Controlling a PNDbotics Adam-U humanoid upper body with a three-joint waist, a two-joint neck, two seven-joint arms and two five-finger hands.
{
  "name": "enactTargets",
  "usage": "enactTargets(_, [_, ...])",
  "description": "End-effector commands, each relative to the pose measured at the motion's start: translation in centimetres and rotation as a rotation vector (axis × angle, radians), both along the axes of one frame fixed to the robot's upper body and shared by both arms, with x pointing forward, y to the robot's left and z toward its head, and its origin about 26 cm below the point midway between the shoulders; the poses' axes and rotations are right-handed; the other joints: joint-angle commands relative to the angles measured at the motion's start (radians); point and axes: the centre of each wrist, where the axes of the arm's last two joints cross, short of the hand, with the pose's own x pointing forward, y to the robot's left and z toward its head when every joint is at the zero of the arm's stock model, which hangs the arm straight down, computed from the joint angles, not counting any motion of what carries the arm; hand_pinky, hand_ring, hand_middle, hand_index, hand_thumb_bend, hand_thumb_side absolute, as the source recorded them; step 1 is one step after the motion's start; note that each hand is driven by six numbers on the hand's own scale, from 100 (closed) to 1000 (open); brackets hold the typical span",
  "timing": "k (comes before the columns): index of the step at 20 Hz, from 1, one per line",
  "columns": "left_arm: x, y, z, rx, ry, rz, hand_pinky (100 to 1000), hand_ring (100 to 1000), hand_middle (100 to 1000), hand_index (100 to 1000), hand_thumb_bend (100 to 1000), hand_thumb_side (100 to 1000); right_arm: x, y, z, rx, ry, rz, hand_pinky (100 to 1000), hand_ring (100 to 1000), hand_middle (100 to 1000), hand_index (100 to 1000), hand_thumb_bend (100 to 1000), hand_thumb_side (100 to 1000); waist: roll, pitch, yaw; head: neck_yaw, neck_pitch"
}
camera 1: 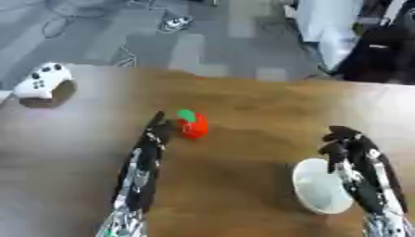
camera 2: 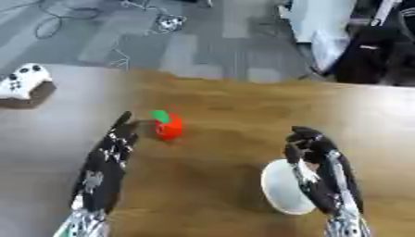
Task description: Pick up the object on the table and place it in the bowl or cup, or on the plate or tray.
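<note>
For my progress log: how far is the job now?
Nothing is placed yet. The red object with a green top stands on the table. The left hand reaches beside it, fingers straight, no grasp. The right hand rests by the white bowl. Grasping, carrying and placing remain.

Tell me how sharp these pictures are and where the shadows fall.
Left eye view: soft and blocky throughout; the red object with a green top has smeared edges beside the left hand. Right eye view: equally blurred; the white bowl shows no glare, and the game controller casts a dark shadow.
</note>
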Motion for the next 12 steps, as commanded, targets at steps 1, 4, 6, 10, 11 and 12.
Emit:
enactTargets(1, [0.11,0.16,0.61,0.007,-0.026,0.01,1000,1000,994,809,779,872,0.16,0.04,0.76,0.0,-0.026,-0.002,264,518,602,780,478,602,0.003,-0.015,-0.001,0.009,0.039])
enactTargets(4, [0.12,0.28,0.65,0.007,-0.027,0.018,1000,1000,982,794,787,870,0.12,-0.04,0.75,0.003,-0.026,-0.006,265,518,602,780,477,601,0.003,-0.015,0.0,0.007,0.011])
enactTargets(6, [0.15,0.42,0.72,0.01,-0.03,0.028,1000,1000,979,788,797,868,0.08,-0.05,0.76,0.004,-0.026,-0.007,265,518,602,780,477,603,0.004,-0.015,0.003,0.006,0.003])
enactTargets(10, [0.17,0.77,0.92,0.023,-0.036,0.045,1000,1000,977,784,804,866,0.04,-0.12,0.66,0.0,-0.022,-0.006,264,517,602,779,477,601,0.006,-0.016,0.003,0.007,0.003])
enactTargets(11, [0.17,0.87,0.98,0.027,-0.037,0.048,1000,1000,977,783,806,865,0.03,-0.14,0.63,0.0,-0.021,-0.006,264,517,602,779,477,601,0.007,-0.017,0.002,0.008,0.003])
enactTargets(12, [0.18,1.0,1.05,0.033,-0.039,0.051,1000,1000,977,782,807,864,0.03,-0.16,0.6,-0.001,-0.02,-0.006,264,517,602,779,477,601,0.008,-0.018,0.0,0.008,0.003])
